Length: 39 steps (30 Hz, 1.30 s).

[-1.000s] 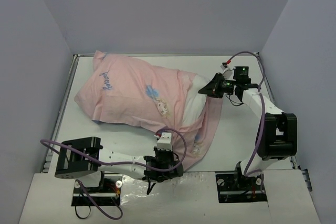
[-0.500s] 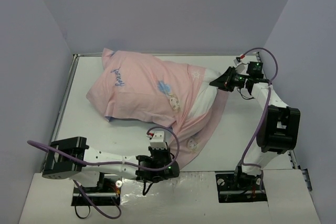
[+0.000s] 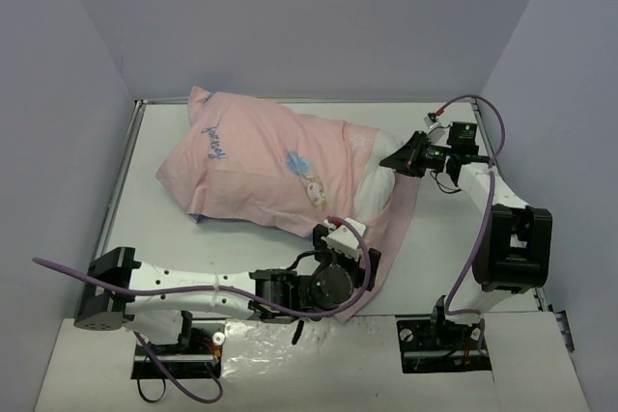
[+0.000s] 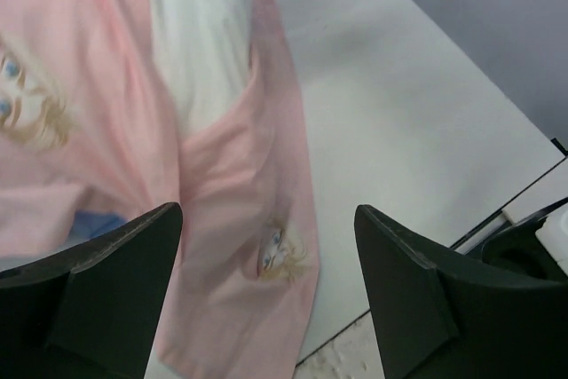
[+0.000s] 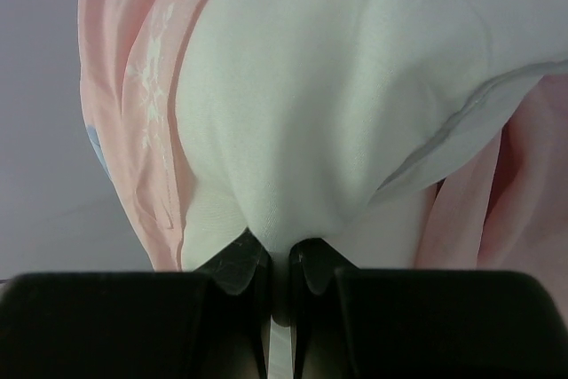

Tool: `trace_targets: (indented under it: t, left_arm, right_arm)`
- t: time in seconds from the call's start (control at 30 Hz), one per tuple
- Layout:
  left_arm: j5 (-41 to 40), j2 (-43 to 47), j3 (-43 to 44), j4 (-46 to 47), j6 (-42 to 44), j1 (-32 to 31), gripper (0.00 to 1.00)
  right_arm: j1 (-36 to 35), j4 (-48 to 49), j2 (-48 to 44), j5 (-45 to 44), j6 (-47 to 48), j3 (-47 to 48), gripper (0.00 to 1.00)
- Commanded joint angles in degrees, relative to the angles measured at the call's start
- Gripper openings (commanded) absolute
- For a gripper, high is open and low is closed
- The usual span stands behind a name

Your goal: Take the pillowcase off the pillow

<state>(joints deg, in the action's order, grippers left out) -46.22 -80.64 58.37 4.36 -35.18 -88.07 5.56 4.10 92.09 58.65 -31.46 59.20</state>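
Note:
The pink pillowcase [image 3: 256,163] lies across the back of the white table and covers most of the pillow. The pillow's [image 3: 379,169] white end sticks out of the open mouth on the right. My right gripper [image 3: 400,158] is shut on that white end; in the right wrist view the fabric of the pillow [image 5: 355,86] is pinched between the jaws of the right gripper [image 5: 280,259], with the pillowcase [image 5: 133,86] bunched to the left. My left gripper [image 4: 266,281] hangs open above the loose hem of the pillowcase [image 4: 240,184], holding nothing. In the top view the left gripper [image 3: 352,262] is over the hem's front end.
Grey walls close the table [image 3: 241,248] in on the left, back and right. The table's front edge [image 4: 426,264] runs just in front of the hem. The right arm's upright link [image 3: 507,248] stands at the near right.
My left gripper has opened, let go of the pillowcase hem and swung right. The pillow and case slid right a second ago; the right gripper keeps its hold.

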Motion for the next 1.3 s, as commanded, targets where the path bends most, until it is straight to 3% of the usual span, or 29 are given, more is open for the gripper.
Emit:
trace_targets:
  t: [0.0,0.27,0.43,0.5,0.53,0.63,0.77,0.83,0.97,1.13,1.17,1.27]
  left_arm:
    - [5.33,-2.32,4.73,4.08,13.99,2.63,0.77]
    - [19.74,-11.99,10.97,4.08,22.26,11.78,0.77]
    - [22.22,-14.71,12.03,0.49,22.61,15.38,0.70]
    - [22.14,-15.16,11.68,-0.75,22.35,15.65,0.63]
    - [22.31,-15.42,11.42,-1.54,22.00,15.65,0.51]
    - [23.71,-15.16,9.58,-1.64,19.89,15.13,0.32]
    - [26.00,-15.24,7.11,-1.29,17.61,12.23,0.18]
    - [27.22,-16.38,5.98,-1.46,15.85,10.21,0.15]
    - [28.29,-18.41,3.25,1.08,12.16,7.84,0.13]
    - [27.93,-21.66,2.45,2.23,10.13,6.69,0.13]
    - [27.94,-22.27,2.19,2.49,9.78,6.69,0.13]
    - [27.24,-22.54,1.14,2.84,8.91,6.69,0.13]
  right_arm:
    - [-2.30,2.41,-3.59,1.29,-1.05,0.04,0.00]
    - [-3.63,2.32,-6.40,1.73,-4.31,0.92,0.00]
    - [-3.54,2.23,-7.89,2.78,-5.62,0.92,0.00]
    - [-3.54,2.40,-8.24,3.22,-5.89,1.18,0.00]
    - [-3.45,2.32,-8.25,3.40,-6.33,1.27,0.00]
    - [-3.02,2.49,-8.16,3.49,-7.03,2.06,0.00]
    - [-2.05,3.54,-6.67,3.40,-10.44,3.29,0.00]
    - [-1.70,10.81,-6.49,4.09,-15.44,1.20,0.00]
    - [-1.61,31.18,-5.96,4.80,-33.96,-3.73,0.00]
    - [-0.91,47.98,-5.09,5.86,-50.50,-7.94,0.00]
    - [-0.64,59.94,-3.95,5.77,-61.41,-9.18,0.00]
    - [0.85,78.10,-0.96,5.25,-74.41,-11.38,0.00]
